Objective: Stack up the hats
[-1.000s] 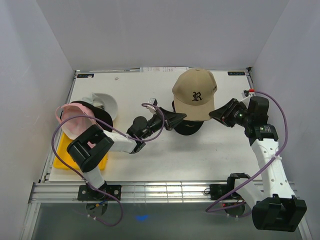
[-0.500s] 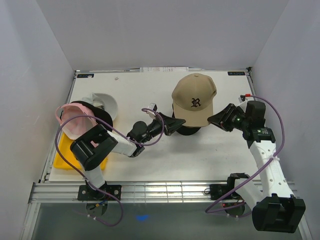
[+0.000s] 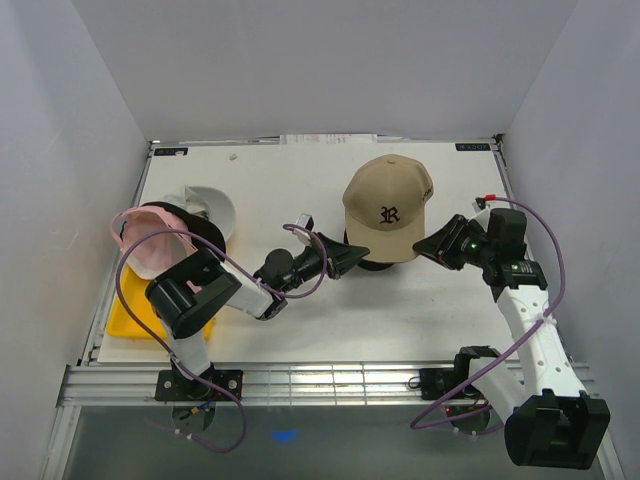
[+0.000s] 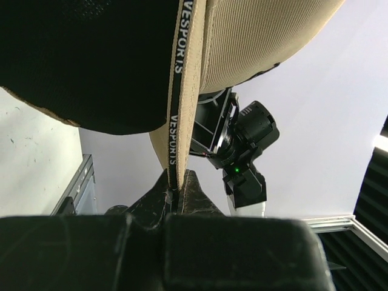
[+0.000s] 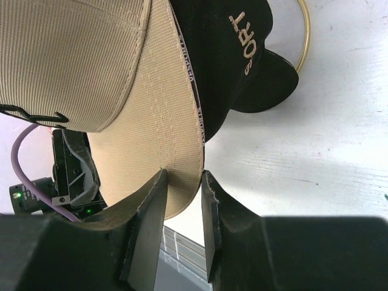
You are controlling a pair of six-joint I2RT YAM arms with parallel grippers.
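Because it is light, soft fabric with only the brim stiffened, the tan cap (image 3: pixel 388 200) is likely to sag if taken by the crown. The brim and seamed edge look like the firm places to hold. It hangs over a black cap (image 5: pixel 239 66) at the right middle of the table (image 3: pixel 330 320); whether the two touch cannot be told.

The left gripper (image 3: pixel 345 257) is pressed together on the cap's taped edge. The right gripper (image 3: pixel 428 246) pinches the side of the brim.

Only the overhead view shows the whole black monogram, and a pink cap (image 3: pixel 150 245) well apart at the left, above a yellow tray (image 3: pixel 130 310). Only the right wrist view shows gold lettering on the black cap and a gold wire ring (image 5: pixel 306 36) beside it.
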